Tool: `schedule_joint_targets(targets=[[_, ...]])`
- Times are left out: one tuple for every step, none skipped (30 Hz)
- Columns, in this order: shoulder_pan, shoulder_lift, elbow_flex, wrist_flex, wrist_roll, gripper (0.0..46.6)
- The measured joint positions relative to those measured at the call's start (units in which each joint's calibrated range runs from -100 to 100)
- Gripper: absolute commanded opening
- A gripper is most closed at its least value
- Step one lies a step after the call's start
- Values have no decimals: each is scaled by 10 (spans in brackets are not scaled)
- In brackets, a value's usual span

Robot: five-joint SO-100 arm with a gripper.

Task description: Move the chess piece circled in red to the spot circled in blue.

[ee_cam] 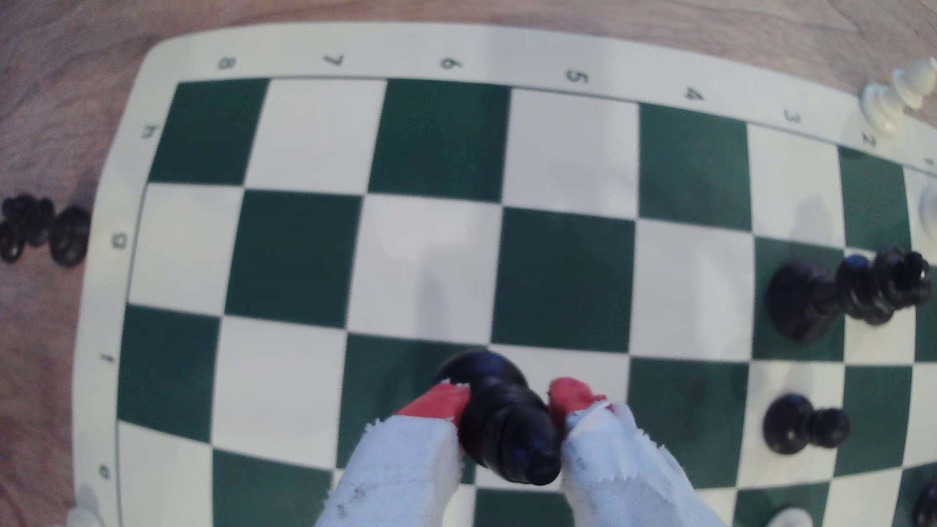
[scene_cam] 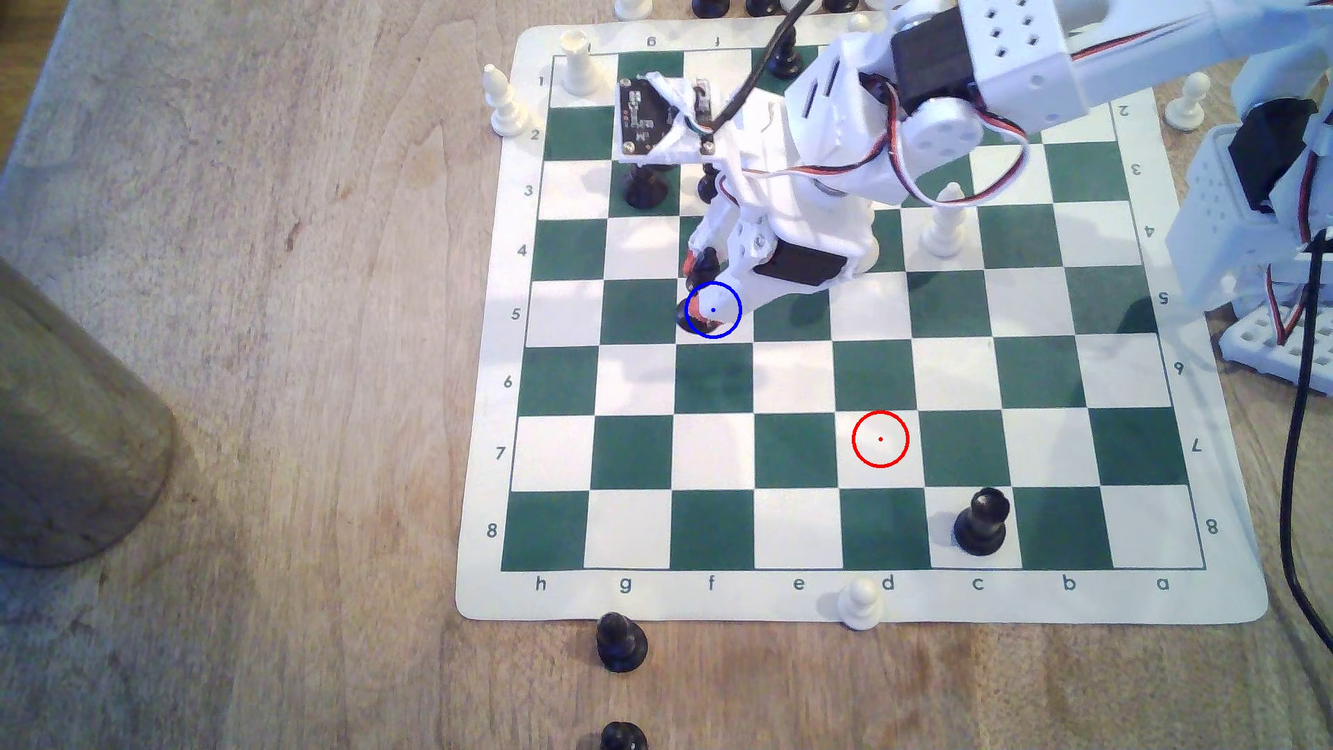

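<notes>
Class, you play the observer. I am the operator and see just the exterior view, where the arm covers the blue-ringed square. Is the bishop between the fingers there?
Observer: Yes. In the wrist view the black bishop sits in the gripper, with both red-tipped fingers against it.
Operator: Is its base centred on a white square?
Observer: No. The base overlaps the line between a green square and a white one.
Operator: Is any piece near the fingers?
Observer: A black pawn stands on a white square, well apart from them.
</notes>
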Motion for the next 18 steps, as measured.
schedule_joint_targets(targets=[[2,5,0,0,1,4],[4,10,-1,0,2,4],[10,19,-5,0,3,4],[12,20,-5,0,4,4],[13,20,-5,0,4,4],[15,21,-5,0,4,4],[15,25,-6,0,4,4],[15,29,-8,0,4,4],[15,35,-12,0,4,4],[15,42,-16,0,6,4],[17,46,-18,0,7,4],[21,52,-20,0,7,4],[22,54,-21,0,7,4],[24,56,-21,0,7,4],[24,59,-21,0,7,5],[24,67,-21,0,8,5],[24,70,-21,0,9,5],[24,71,-21,0,10,5]])
